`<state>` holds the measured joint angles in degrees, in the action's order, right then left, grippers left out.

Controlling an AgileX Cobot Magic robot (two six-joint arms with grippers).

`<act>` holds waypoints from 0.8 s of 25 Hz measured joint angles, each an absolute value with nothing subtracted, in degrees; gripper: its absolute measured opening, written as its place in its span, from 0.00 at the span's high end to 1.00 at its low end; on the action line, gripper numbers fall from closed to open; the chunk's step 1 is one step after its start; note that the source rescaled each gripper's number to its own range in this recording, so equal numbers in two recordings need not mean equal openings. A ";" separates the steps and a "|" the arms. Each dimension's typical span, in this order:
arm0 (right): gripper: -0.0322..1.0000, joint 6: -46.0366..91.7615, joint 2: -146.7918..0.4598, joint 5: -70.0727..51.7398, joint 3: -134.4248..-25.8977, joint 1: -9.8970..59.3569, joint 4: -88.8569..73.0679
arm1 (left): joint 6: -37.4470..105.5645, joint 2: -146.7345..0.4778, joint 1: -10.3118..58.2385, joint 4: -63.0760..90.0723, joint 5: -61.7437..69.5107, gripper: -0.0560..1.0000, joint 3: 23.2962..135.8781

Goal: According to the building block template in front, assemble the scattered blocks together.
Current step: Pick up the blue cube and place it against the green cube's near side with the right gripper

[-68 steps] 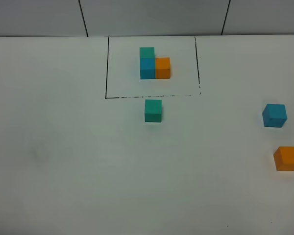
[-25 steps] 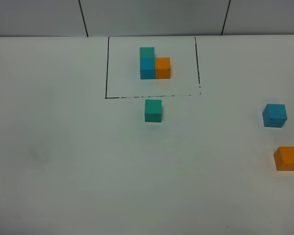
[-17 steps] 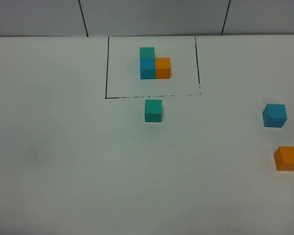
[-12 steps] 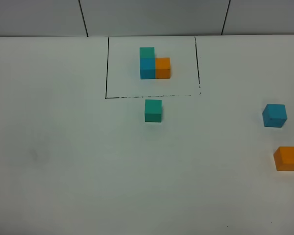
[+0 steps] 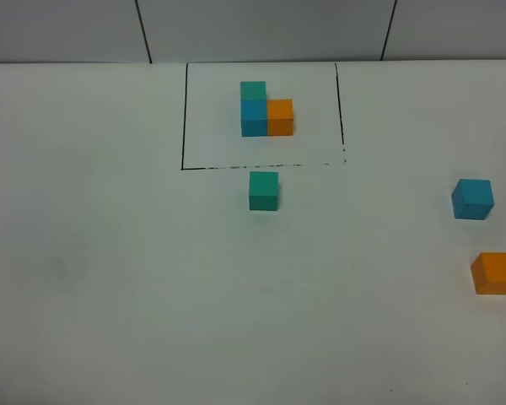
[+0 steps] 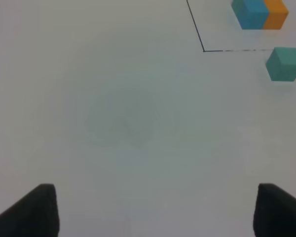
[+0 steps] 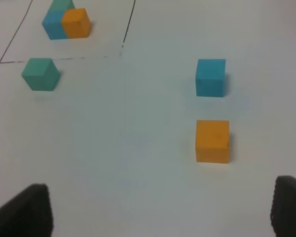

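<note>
i see only cut-off tips of my left tool [image 6: 158, 212] and right tool [image 7: 158, 210], both spread empty; template [image 5: 266, 110] at 12 o'clock, green block [image 5: 263, 191] at its 6, blue block [image 5: 472, 199] and orange block [image 5: 495, 273] toward 3.

So six cubes all up, two each of teal, blue and orange: three in the one template [image 5: 266, 114], plus one loose teal cube [image 5: 263, 191], blue cube [image 5: 472, 199], orange cube [image 5: 495, 273].
</note>
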<state>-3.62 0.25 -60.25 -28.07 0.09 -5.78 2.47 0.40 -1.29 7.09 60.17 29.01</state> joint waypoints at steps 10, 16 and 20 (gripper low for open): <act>0.21 -3.38 0.25 -60.25 -28.07 0.09 -5.92 | 2.47 0.40 -1.29 7.11 60.17 0.17 29.01; 0.21 -3.85 -3.95 -60.02 -28.20 0.09 -5.76 | 2.47 0.40 -1.29 7.11 60.17 0.18 29.01; 0.21 -4.16 -15.40 -57.11 -29.81 0.09 -5.59 | 2.47 0.40 -1.29 7.11 60.17 0.18 29.01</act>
